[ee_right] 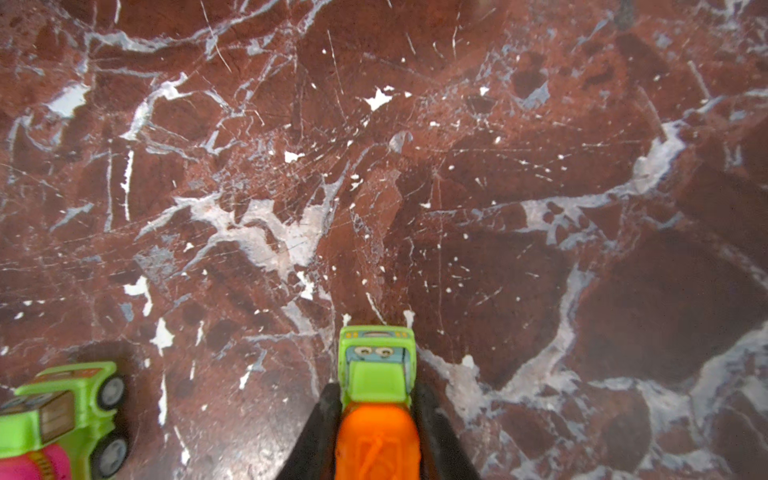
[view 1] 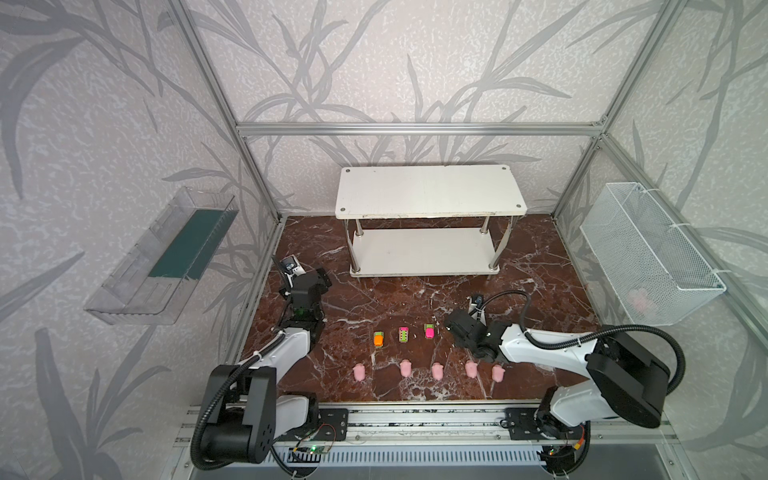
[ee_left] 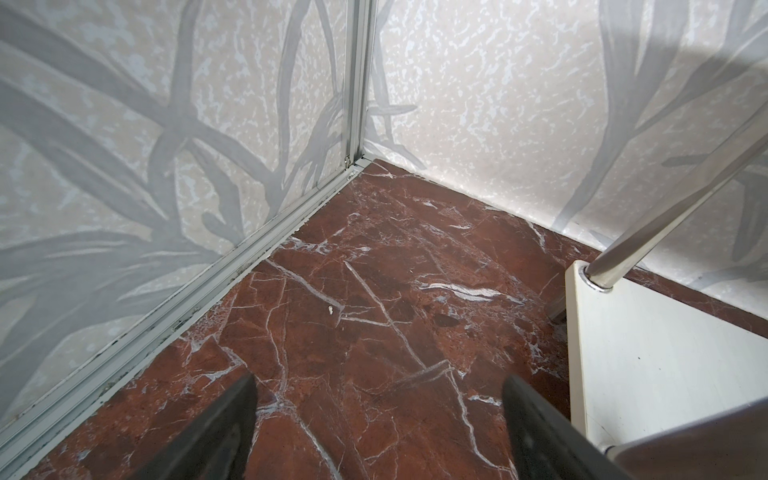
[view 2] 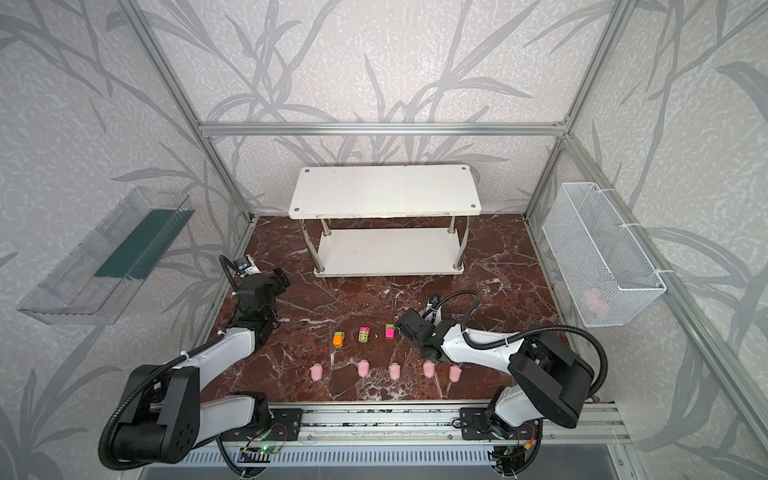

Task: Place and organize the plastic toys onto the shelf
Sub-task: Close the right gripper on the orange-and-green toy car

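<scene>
Orange-green car [ee_right: 376, 399] clamped in right fingers [ee_right: 318, 436]; open marble [ee_right: 415, 187] ahead.

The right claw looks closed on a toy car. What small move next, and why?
Probably lift the right claw straight up: it is shut on the orange-and-green car, the pink-and-green car sits close beside, and the shelf is bare.

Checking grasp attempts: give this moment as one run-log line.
phase: grasp | right gripper: shut on orange-and-green car | left gripper: open, empty, near shelf | shelf: no toys | table: three cars, five pigs
</scene>
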